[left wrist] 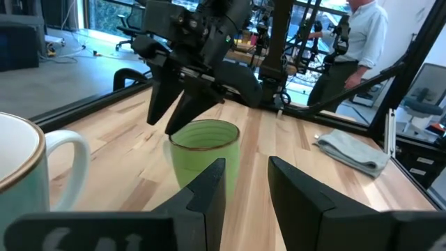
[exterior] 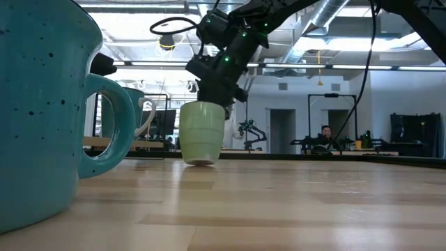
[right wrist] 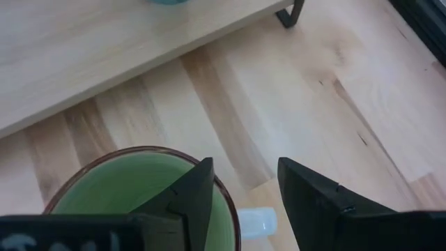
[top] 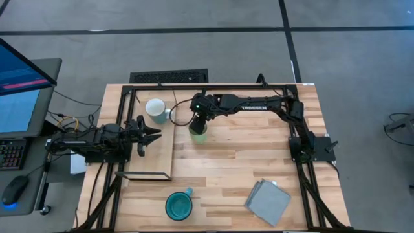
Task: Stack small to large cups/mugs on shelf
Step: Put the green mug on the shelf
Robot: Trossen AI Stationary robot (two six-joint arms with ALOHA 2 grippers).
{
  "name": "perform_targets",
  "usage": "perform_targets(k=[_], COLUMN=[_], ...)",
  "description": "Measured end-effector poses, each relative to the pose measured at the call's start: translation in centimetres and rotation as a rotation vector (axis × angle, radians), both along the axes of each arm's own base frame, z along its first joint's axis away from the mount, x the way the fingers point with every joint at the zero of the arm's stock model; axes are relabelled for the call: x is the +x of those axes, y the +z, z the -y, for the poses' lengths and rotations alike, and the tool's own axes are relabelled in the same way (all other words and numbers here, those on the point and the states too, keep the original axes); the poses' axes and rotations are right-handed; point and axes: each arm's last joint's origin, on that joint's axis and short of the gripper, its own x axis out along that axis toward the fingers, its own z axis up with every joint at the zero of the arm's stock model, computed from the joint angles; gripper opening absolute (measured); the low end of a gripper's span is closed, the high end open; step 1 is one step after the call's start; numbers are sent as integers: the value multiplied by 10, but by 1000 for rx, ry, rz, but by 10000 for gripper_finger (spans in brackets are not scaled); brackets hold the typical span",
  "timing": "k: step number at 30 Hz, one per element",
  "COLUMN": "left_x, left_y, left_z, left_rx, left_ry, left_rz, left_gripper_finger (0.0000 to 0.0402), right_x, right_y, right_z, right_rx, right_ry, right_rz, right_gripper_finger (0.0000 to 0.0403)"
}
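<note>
**Rim pinch on the small green mug, just off the shelf**

My right gripper [right wrist: 240, 202] sits over the small light-green glazed mug [top: 198, 133], its two dark fingers parted by a modest gap that straddles the mug's brown-edged rim: one finger reaches inside the bowl, the other hangs outside the wall. I cannot tell from any view whether the pads actually press on the wall, so I treat this as bracketing, not a confirmed grip. In the low view the mug stands upright with its base on the planked tabletop [top: 246, 162], just beside the edge of the flat light-wood shelf board with its thin black frame [top: 152, 152].

I judge the mug to be stiff, glazed ceramic: hard, fairly slick, brittle if dropped, and not heavy for its size. A rim pinch across the wall is the sensible hold, but the smooth glaze could let it pivot, so I'd close firmly and lift straight.

My left gripper [left wrist: 245, 188] waits over the shelf with its fingers apart, aimed toward the green mug. The white handled mug [top: 156, 110] stands on the far part of the shelf. The wider teal-blue speckled mug [top: 178, 206] sits well apart on the near tabletop, with the grey folded cloth [top: 268, 202] off to its side.
</note>
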Motion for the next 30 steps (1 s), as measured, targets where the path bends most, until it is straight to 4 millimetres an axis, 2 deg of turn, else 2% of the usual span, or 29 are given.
perform_targets(k=[14,24,30], left_x=[0,0,0], left_y=[0,0,0], left_z=[0,0,0], left_rx=[21,21,20], left_ry=[-2,-2,-5], left_rz=[-4,-4,-4], left_gripper_finger=[98,98,98], right_x=[3,10,3], right_y=[2,24,21], right_z=[-14,-22,-33], right_rx=[-2,-17,-4], right_ry=[30,68,95], right_rz=[5,40,-68], right_gripper_finger=[185,185,185])
